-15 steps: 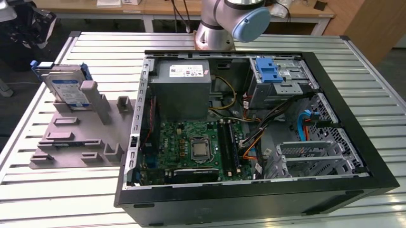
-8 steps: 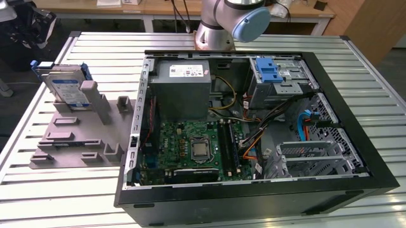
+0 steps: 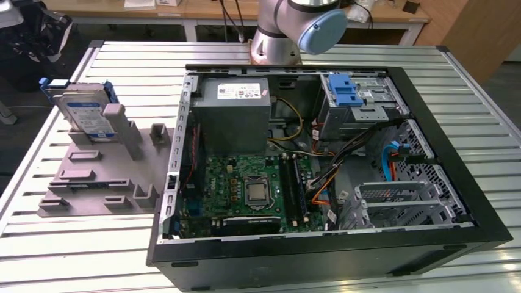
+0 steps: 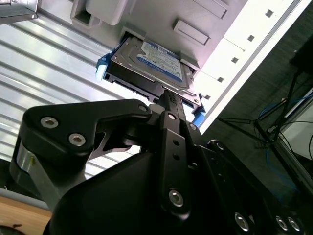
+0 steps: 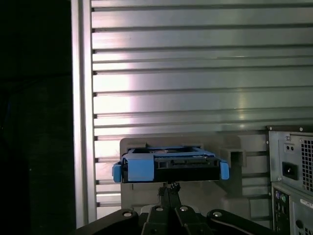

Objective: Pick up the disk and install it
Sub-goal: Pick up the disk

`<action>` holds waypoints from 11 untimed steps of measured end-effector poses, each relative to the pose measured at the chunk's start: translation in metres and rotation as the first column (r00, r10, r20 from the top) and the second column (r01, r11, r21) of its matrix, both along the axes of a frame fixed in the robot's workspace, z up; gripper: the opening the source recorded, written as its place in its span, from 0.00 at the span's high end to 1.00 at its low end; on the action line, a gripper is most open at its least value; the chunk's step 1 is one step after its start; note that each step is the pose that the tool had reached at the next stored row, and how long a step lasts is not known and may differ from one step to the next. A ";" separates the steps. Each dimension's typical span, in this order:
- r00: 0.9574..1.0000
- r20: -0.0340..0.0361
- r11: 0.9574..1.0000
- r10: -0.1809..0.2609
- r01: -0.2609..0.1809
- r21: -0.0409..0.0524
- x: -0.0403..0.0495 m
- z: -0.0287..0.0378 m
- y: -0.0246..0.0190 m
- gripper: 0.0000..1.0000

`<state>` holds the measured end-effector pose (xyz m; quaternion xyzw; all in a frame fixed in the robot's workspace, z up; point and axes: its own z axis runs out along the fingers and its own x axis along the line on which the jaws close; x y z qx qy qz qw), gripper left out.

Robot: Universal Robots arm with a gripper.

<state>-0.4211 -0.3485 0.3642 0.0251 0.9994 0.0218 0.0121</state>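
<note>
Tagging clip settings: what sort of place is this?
Probably a robotics lab bench set up for PC assembly: an open PC case on a slatted metal table, a grey fixture holding the disk, and wooden workbenches behind the arm.

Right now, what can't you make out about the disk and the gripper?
Exterior view: lower part of the disk, hidden by the grey holder.
Second wrist view: whether the gripper touches the disk; its own body covers the disk's near edge.
First wrist view: the computer case, cut off by the picture's edge.
</note>
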 end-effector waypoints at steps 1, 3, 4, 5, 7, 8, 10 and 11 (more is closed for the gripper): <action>1.000 0.000 1.000 0.006 -0.006 0.000 0.0000 0.0000 0.0000 0.89; 0.997 0.000 0.997 0.078 -0.078 0.000 -0.0011 0.0000 0.0000 0.89; 0.996 0.000 0.996 0.090 -0.090 0.000 -0.0012 0.0000 0.0000 0.89; 0.995 0.000 0.995 0.101 -0.101 0.000 -0.0013 0.0000 0.0000 0.89; 0.992 0.000 0.992 0.123 -0.123 0.000 -0.0014 0.0000 0.0000 0.89; 0.991 0.000 0.991 0.133 -0.133 0.000 -0.0014 0.0000 0.0000 0.89; 0.988 0.000 0.988 0.153 -0.153 0.000 -0.0013 -0.0001 0.0000 0.89; 0.987 0.000 0.987 0.162 -0.162 0.000 -0.0013 0.0000 0.0000 0.89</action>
